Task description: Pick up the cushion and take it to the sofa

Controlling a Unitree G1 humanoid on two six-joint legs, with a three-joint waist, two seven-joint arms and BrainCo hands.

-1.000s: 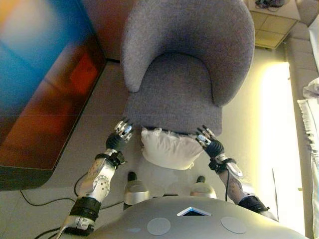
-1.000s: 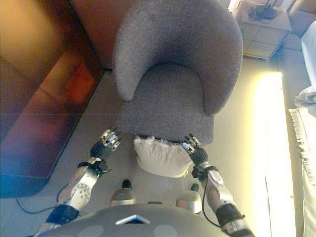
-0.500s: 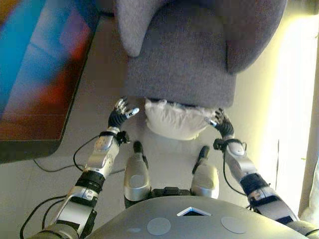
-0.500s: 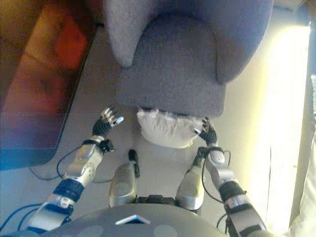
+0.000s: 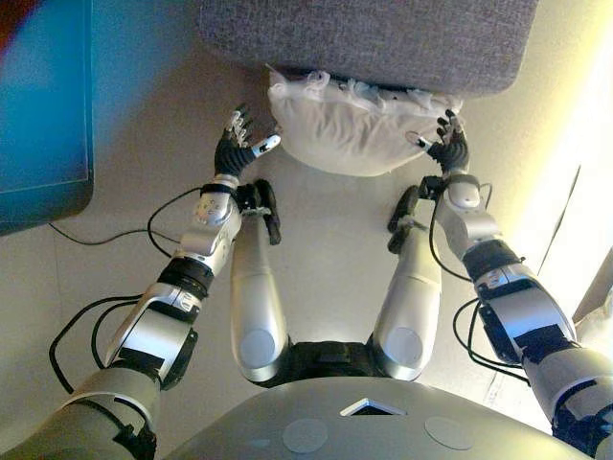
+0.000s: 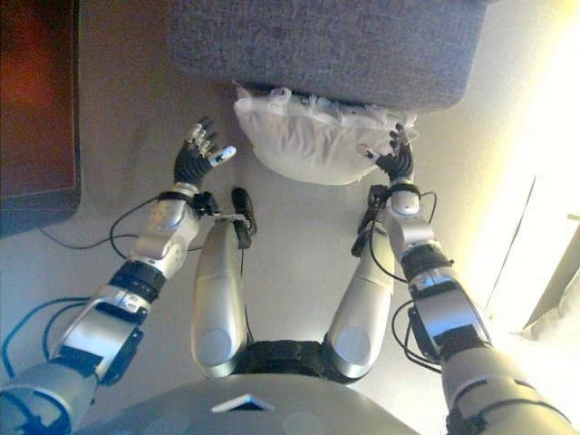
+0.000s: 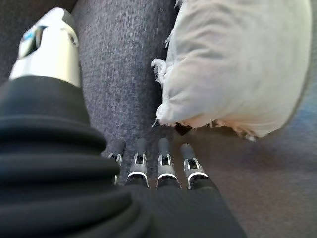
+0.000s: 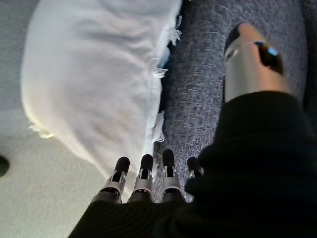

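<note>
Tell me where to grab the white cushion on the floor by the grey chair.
Probably at its two short ends, one hand each. The cushion lies crosswise against the chair, its far edge resting against the seat front. The left hand and right hand already flank it with open fingers, so squeeze inward and draw it out toward the robot.

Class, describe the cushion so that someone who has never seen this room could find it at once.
Start at the grey armchair at the top of the head views. On the pale floor against its front edge lies the cushion, between the open left hand and right hand. It is the only soft white thing there, with frayed tufts along its seam.
</note>
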